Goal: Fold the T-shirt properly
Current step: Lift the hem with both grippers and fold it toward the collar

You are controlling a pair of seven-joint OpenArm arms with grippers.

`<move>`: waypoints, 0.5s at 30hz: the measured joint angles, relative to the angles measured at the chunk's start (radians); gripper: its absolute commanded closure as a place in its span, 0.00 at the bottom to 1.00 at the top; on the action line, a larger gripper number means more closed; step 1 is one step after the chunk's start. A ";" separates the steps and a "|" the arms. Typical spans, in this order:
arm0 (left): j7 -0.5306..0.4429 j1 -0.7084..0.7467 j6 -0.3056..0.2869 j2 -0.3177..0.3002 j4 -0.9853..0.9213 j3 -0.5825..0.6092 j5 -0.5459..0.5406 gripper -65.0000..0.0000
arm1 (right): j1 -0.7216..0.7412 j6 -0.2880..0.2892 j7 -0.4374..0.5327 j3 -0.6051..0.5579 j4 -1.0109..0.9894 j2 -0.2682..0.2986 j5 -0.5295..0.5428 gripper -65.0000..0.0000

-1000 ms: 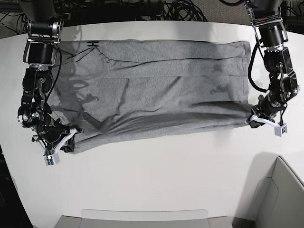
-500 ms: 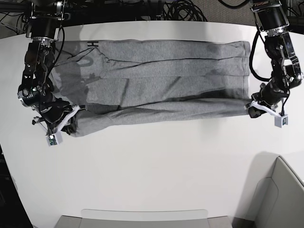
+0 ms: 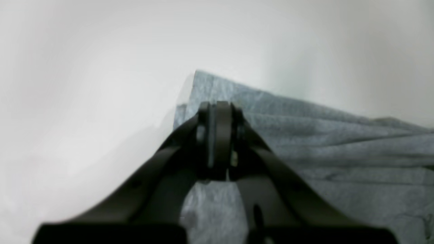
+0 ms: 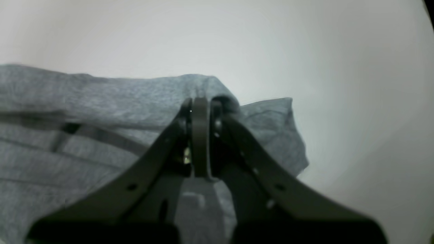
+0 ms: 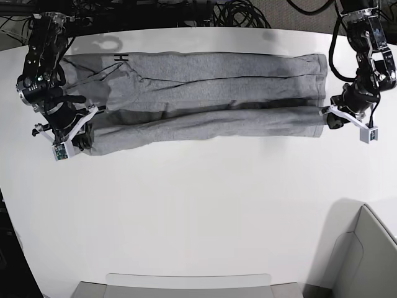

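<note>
Both arms reach over the T-shirt [image 5: 205, 93]: left gripper [image 5: 330, 119] and right gripper [image 5: 84, 138] each clamp its near-edge corners.

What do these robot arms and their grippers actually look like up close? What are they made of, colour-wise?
Both arms are black, jointed metal segments with black cables looping alongside. The left gripper and right gripper each carry a small white camera block. Up close, the left gripper and right gripper show slim matte-black fingers on angled struts.
</note>
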 measured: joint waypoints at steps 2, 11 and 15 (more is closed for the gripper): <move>-0.002 0.024 0.000 0.000 0.029 -0.001 -0.002 1.00 | -0.023 0.000 0.000 0.031 0.014 0.001 -0.001 1.00; -0.002 0.102 -0.003 0.000 0.051 -0.002 -0.002 1.00 | -0.126 0.000 0.002 0.143 0.041 0.006 0.132 1.00; -0.006 0.137 -0.003 0.000 0.051 -0.002 -0.002 1.00 | -0.181 0.000 0.004 0.187 0.052 0.019 0.185 1.00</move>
